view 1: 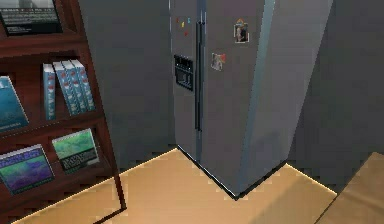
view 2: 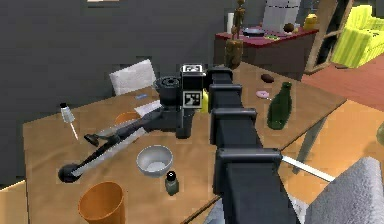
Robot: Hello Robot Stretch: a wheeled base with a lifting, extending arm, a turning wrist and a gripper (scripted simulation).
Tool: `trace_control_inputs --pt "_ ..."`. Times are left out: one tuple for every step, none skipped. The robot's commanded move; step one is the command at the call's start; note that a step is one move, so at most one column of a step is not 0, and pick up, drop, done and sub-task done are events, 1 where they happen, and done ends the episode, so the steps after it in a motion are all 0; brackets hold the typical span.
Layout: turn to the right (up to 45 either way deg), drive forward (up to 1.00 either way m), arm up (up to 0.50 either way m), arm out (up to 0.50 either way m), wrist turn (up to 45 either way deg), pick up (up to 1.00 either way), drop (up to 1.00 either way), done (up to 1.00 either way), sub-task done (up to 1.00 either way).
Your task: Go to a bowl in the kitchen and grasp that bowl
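Forward view: tall grey two-door steel refrigerator (view 1: pixel 215 85) dead ahead, dark wooden bookshelf (view 1: pixel 60 110) with upright books at the view's left. The pale wood corner at lower right is likely the edge of the bench (view 1: pixel 362 192). Nothing to grasp ahead, so base driving looks about done and the work is out on the arm's side. Arm side view: small pale-grey round bowl (view 2: pixel 153 159) sits upright on the wooden bench (view 2: pixel 50 135), just left of the dark square arm bar (view 2: pixel 235 140) and nearer the robot than the gripper (view 2: pixel 122 137). Gripper reaches out above the bench, fingers pointing to the view's left. Clutter lies at and behind it, so I can't tell whether it holds anything, and the set of its fingers can't be read either. Can't tell if it is over or beside the bowl; looks farther out. Judgement: step in hand is final alignment on the bowl. To do it well, draw the arm in a little and nudge the base so the fingertips line up with the bowl's rim, then lower slowly and take one wall of the rim. Watch the small dark shaker (view 2: pixel 171 184) just beside the bowl and the orange cylindrical cup (view 2: pixel 100 204) near it. The dark green glass bottle (view 2: pixel 281 106) across the arm is well apart. Lift straight up once it's secure.
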Motion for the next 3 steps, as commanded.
trace_control_inputs --pt "0.0 0.00 0.00 0.00 45.0 0.00 0.00 0.00 0.00" --pt "0.0 0.00 0.00 0.00 15.0 0.00 0.00 0.00 0.00" --pt "0.0 0.00 -0.24 0.00 0.0 0.00 0.00 0.00 0.00"
